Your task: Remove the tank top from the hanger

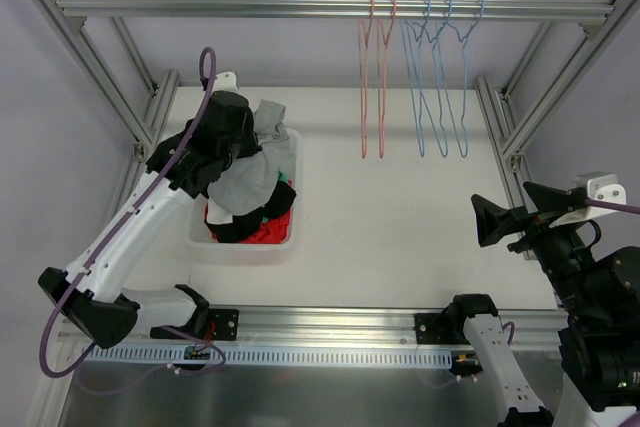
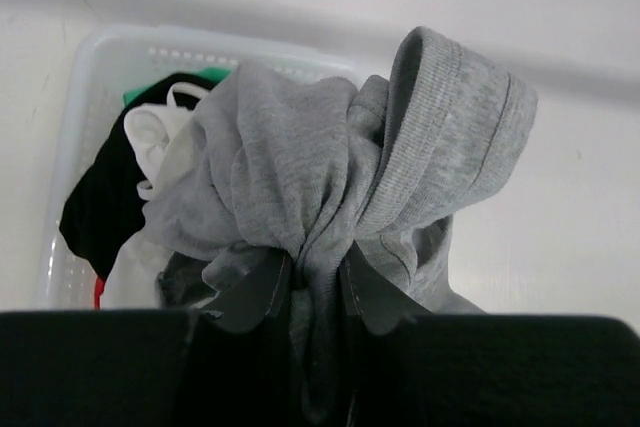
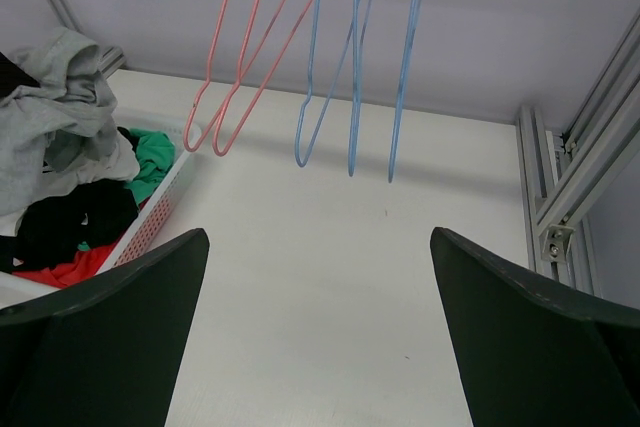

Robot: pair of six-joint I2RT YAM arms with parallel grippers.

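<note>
My left gripper is shut on a grey tank top, bunched between its fingers, and holds it over the white basket. In the left wrist view the grey cloth fills the middle above the basket. Two pink hangers and three blue hangers hang bare on the top rail. My right gripper is open and empty over the right side of the table; its fingertips frame bare table in the right wrist view. The hangers also show there.
The basket holds black, red, green and white clothes, which also show in the right wrist view. Aluminium frame posts stand at both table sides, and a rail crosses the top.
</note>
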